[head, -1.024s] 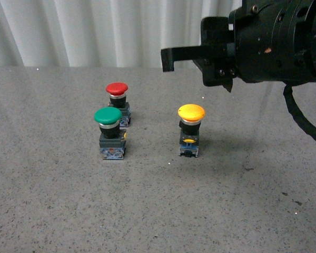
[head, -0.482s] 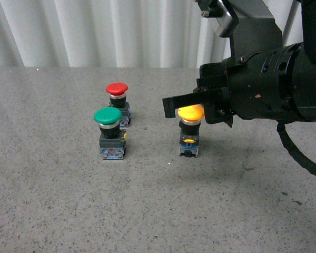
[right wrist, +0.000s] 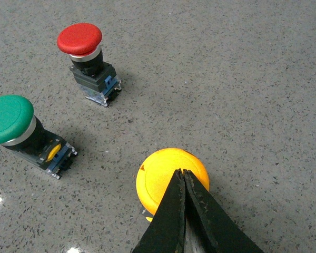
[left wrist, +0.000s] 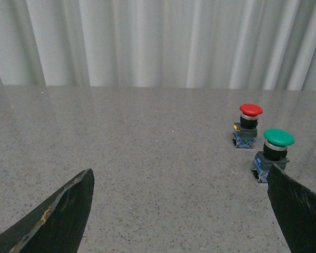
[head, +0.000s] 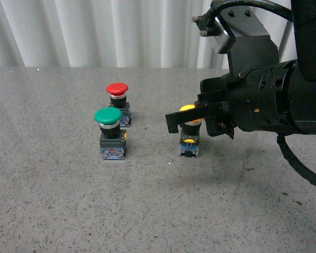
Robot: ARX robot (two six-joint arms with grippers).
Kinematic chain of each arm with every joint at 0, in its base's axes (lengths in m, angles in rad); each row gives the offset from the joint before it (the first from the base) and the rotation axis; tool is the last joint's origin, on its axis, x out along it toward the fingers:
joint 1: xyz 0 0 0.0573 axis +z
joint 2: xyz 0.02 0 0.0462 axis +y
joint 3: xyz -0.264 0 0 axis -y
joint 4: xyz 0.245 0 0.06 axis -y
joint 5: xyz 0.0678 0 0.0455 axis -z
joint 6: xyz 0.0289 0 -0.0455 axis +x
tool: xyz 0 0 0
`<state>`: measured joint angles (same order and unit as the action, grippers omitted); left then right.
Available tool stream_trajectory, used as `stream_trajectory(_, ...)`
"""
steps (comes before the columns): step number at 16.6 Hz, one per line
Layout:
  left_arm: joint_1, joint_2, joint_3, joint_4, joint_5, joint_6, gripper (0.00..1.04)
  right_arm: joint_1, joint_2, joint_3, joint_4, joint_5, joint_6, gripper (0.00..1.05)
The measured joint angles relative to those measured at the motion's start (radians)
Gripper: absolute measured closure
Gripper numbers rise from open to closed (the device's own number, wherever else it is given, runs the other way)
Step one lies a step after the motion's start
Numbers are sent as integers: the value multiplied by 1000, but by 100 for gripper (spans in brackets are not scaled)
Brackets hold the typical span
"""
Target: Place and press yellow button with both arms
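R gripper (right wrist: 183, 174) closed, tips prob touching yellow button (right wrist: 159, 180); L gripper (left wrist: 179, 171) wide, empty.

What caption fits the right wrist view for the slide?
Right arm's shut black fingers over yellow mushroom-cap push-button; red-capped button, green-capped button nearby.

The left gripper (left wrist: 179, 174) hangs with its black fingers (left wrist: 63, 216) spread wide over the speckled grey bench (left wrist: 147, 158). Beyond stand a green button (left wrist: 276, 145) and, just behind it, a red button (left wrist: 249, 120), before a white curtain (left wrist: 147, 42).
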<state>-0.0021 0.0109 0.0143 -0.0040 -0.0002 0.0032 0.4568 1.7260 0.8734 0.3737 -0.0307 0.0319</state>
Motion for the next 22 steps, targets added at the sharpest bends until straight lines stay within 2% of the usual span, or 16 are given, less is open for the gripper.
stream_trajectory(9,0,0,0,0,0,0,7,1,19,39,-98,45,-29,103)
stream_trajectory(13,0,0,0,0,0,0,7,1,-7,-9,77,43,19,103)
stream_trajectory(16,0,0,0,0,0,0,7,0,-112,-4,246,58,139,103)
stream_trajectory(19,0,0,0,0,0,0,7,-30,-222,13,260,72,249,103)
stream_trajectory(22,0,0,0,0,0,0,7,-87,-328,-80,243,85,283,103)
